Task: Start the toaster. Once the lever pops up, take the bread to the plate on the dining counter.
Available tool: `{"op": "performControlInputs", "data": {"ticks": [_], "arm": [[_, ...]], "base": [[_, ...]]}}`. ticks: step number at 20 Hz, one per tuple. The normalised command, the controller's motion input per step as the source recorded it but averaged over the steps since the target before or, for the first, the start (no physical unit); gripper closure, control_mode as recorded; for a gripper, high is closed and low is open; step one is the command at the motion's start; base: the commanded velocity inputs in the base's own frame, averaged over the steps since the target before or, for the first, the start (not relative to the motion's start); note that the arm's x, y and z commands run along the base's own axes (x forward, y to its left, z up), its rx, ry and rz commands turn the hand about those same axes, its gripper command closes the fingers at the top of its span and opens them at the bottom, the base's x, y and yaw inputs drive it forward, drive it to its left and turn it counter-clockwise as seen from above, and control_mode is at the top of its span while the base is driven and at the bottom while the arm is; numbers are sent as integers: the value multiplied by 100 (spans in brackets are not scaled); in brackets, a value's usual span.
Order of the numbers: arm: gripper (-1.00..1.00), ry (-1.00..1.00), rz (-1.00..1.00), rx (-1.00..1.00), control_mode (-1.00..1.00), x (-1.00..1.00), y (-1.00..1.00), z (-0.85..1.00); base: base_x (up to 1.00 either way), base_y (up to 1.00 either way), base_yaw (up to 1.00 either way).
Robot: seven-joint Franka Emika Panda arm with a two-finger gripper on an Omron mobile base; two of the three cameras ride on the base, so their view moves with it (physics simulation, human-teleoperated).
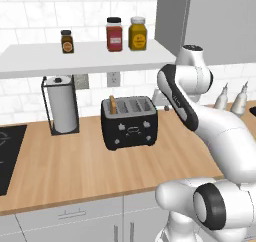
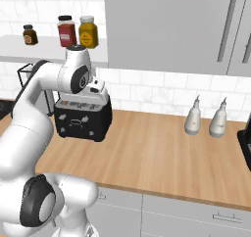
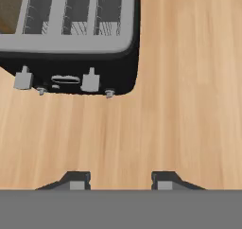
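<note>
Our gripper [image 3: 118, 180] hangs above bare wood worktop [image 3: 189, 105], its two fingertips [image 3: 78, 180] standing apart with nothing between them. Just ahead of it we see the black toaster [image 3: 75, 57] with pale levers on its front. The bread [image 1: 113, 105] stands upright in the toaster's leftmost slot, beside a paper-towel roll [image 1: 62, 103].

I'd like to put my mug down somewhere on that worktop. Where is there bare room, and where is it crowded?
Bare wood runs along the front edge of the worktop, before the toaster and paper-towel roll. Another wide patch lies between the toaster and the two pale bottles. It is crowded at the back wall, where the roll and the toaster stand, with the arm in front of the toaster.
</note>
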Motion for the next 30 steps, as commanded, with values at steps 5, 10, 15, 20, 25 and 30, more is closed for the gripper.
{"op": "performControlInputs", "data": {"ticks": [5,10,15,20,25,30], "arm": [[-100,-3,0,0,-100,-10,25,-13],[-100,-1,0,-1,-100,-1,85,-27],[-100,0,0,0,-100,23,92,-18],[-100,0,0,0,-100,37,65,-9],[-100,0,0,0,-100,48,36,-21],[-100,0,0,0,-100,30,12,-34]], "base": [[0,0,0],[0,0,0],[0,0,0],[0,0,0],[0,0,0],[0,0,0]]}}
